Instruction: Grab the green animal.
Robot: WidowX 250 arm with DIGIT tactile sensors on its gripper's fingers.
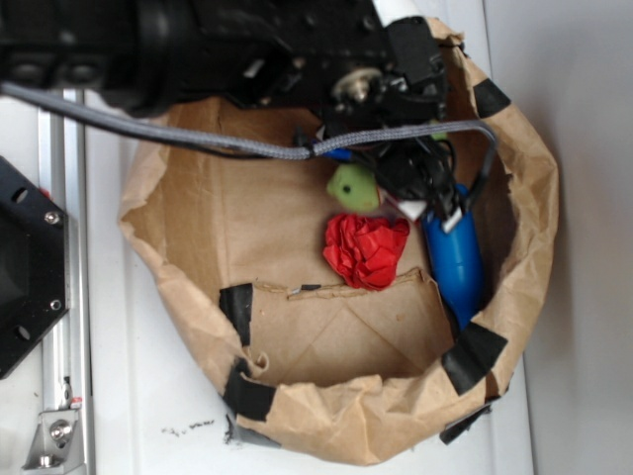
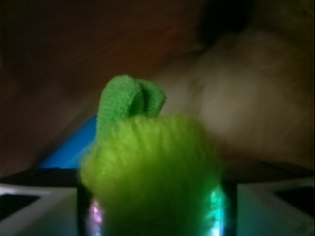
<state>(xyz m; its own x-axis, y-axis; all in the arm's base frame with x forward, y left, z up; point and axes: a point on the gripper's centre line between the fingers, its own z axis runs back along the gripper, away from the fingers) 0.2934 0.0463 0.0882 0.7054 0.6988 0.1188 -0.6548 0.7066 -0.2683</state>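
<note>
Exterior view. Rolled-down brown paper bag [image 1: 198, 287] patched with black tape, standing on white table surface [image 1: 148, 416]. Black robot arm [image 1: 198, 40] reaching in over far rim, grey braided cable [image 1: 178, 134] draped across opening. Black gripper [image 1: 420, 193] down inside bag, near far right wall. Small fuzzy lime-green plush animal [image 1: 354, 187] right at fingertips, dull green rounded end poking out to the left. Crumpled red paper-like wad [image 1: 366, 249] just below, close to or touching plush. Blue plastic bottle [image 1: 455, 262] lying along right wall, partly under gripper.

Wrist view. Plush animal [image 2: 152, 167] filling centre, fuzzy lime body pressed between the two pale fingers [image 2: 39, 209], smoother green lobes sticking up on top. Clamped on the toy from both sides, gap narrow. Sliver of blue bottle [image 2: 74, 147] behind at left. Background brown, blurred.
</note>
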